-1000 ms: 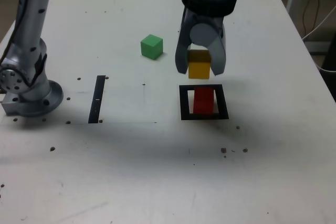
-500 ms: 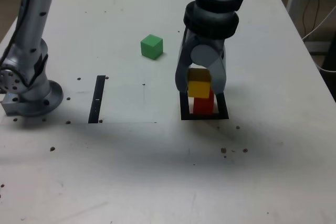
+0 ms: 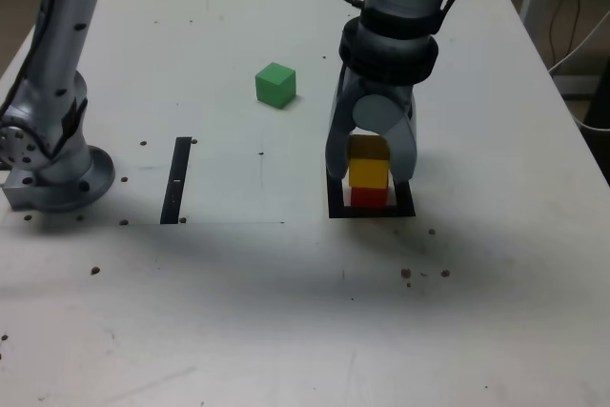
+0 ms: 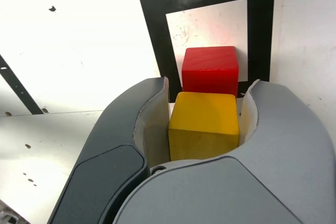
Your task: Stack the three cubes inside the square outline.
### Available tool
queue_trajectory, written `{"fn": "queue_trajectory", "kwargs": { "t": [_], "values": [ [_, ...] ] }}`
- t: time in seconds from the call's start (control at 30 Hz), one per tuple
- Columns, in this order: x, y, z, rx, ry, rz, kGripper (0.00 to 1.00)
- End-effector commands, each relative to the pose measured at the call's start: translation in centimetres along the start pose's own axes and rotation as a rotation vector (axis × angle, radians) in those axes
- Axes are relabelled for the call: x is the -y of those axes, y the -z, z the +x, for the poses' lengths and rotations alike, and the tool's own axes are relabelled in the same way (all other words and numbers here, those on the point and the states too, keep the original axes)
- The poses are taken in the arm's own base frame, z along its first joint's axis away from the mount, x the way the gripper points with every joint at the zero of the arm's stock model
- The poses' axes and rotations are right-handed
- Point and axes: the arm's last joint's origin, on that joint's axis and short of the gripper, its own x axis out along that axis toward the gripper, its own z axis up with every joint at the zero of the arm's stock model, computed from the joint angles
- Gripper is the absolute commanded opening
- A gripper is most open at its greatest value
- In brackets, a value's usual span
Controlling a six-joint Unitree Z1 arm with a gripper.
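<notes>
In the exterior view the tool (image 3: 370, 171) points straight down over the square outline (image 3: 335, 207), pinching the yellow cube (image 3: 368, 172) between its two fingers; the yellow cube sits squarely above the red cube (image 3: 370, 197), edges roughly parallel to the frame, and whether the two touch cannot be told; the red cube stands inside the outline on the worktop (image 3: 286, 312); the green cube (image 3: 275, 85) lies well apart, up toward the exterior view's left, turned slightly askew; a narrow black strip (image 3: 177, 179) runs lengthwise up and down the picture, near the arm's base (image 3: 52, 173).

Since a second ago the tool has come down; then the yellow cube hung clear above the outline, now it hides most of the red one; the green cube has not moved.

In the wrist view the tool (image 4: 203, 124) clamps the yellow cube (image 4: 203, 124) on two opposite faces; the red cube (image 4: 210, 70) shows just beyond it, within the outline's (image 4: 155, 35) white centre.
</notes>
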Motion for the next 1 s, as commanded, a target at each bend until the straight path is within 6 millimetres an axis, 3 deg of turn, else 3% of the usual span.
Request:
{"fn": "queue_trajectory", "kwargs": {
  "t": [0.0, 0.37, 0.43, 0.6, 0.67, 0.97],
  "values": [
    [-0.1, -0.1, 0.1, 0.002, -0.003, -0.003, 0.41],
    [-0.8, 0.0, 0.4, -0.003, -0.015, -0.020, 0.41],
    [-0.9, 0.0, 0.5, -0.002, -0.013, -0.019, 0.48],
    [-0.9, -0.2, 0.8, 0.014, -0.002, -0.001, 0.82],
    [-0.9, -0.2, 0.8, 0.020, 0.001, 0.004, 0.91],
    [-1.1, 0.1, 0.9, 0.017, -0.003, 0.001, 0.95]
  ]
}}
